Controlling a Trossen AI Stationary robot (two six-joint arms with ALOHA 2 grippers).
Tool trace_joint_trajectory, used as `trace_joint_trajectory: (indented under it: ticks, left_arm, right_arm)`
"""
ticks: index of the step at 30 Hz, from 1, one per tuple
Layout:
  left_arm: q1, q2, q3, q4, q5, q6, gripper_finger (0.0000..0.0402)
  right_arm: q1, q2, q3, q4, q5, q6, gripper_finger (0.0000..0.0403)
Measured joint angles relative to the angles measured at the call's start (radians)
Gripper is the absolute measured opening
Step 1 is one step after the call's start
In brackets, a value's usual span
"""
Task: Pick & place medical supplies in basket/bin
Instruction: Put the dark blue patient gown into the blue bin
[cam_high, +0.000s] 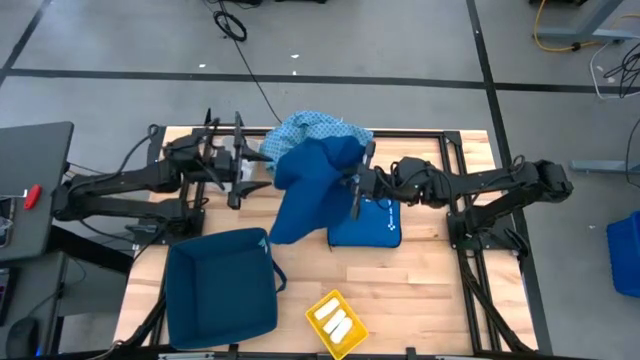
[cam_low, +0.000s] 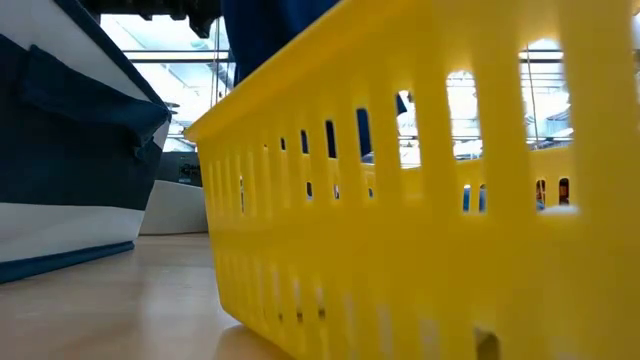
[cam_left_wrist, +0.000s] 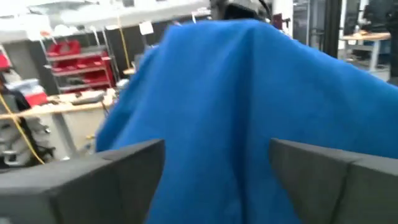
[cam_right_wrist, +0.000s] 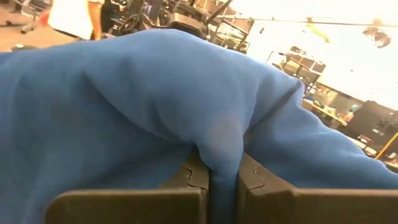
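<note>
A large blue cloth (cam_high: 312, 185) hangs over the middle of the table, with my right gripper (cam_high: 352, 186) shut on it. Another cloth is light blue with a fine dotted pattern and bunches up behind. My left gripper (cam_high: 248, 168) stands open just left of the cloth; in its wrist view the blue cloth (cam_left_wrist: 249, 106) fills the space beyond the two wide-apart fingers. Small white packets (cam_high: 335, 322) lie in the yellow basket (cam_high: 350, 335) at the near edge. My right gripper pinches a bunched fold of the blue cloth (cam_right_wrist: 222, 146) between its two fingers. The fingers (cam_right_wrist: 186, 180) come in level from the table's right. The cloth drapes over and around the fingers, and its lower end (cam_high: 287, 232) hangs down toward the bin's far corner.
A dark blue fabric bin (cam_high: 220, 290) stands open at the near left. A bright blue flat zip pouch (cam_high: 378, 228) lies under my right arm. The yellow basket (cam_low: 420, 200) fills the low view, with the bin (cam_low: 70, 150) to its left.
</note>
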Motion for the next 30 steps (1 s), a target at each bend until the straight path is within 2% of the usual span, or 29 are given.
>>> trace_joint_trajectory:
  ticks: [4,8,16,21,24,30]
  left_arm:
    - [0.0,0.021,0.0,-0.013,0.074,-0.007,0.0333]
    - [0.0,0.005,0.0,-0.011,0.136,-0.025,0.0353]
    - [0.0,-0.021,0.001,-0.012,0.013,-0.076,0.0355]
    - [-0.011,0.071,0.0,0.005,-0.085,-0.078,0.0357]
    - [-0.027,0.128,0.001,0.081,-0.127,-0.078,0.0357]
    - [-0.033,0.183,0.062,0.067,-0.102,-0.051,0.0357]
  right_arm:
    - [-0.034,0.0,0.0,-0.012,-0.002,-0.007,0.0019]
    - [-0.073,0.0,0.0,-0.045,0.04,-0.02,0.0019]
    - [-0.138,0.0,0.0,-0.09,0.122,-0.031,0.0019]
    - [-0.154,0.0,0.0,-0.087,0.119,-0.031,0.0019]
    - [-0.155,0.0,0.0,-0.084,0.12,-0.032,0.0019]
    - [-0.165,0.0,0.0,-0.097,0.144,-0.05,0.0019]
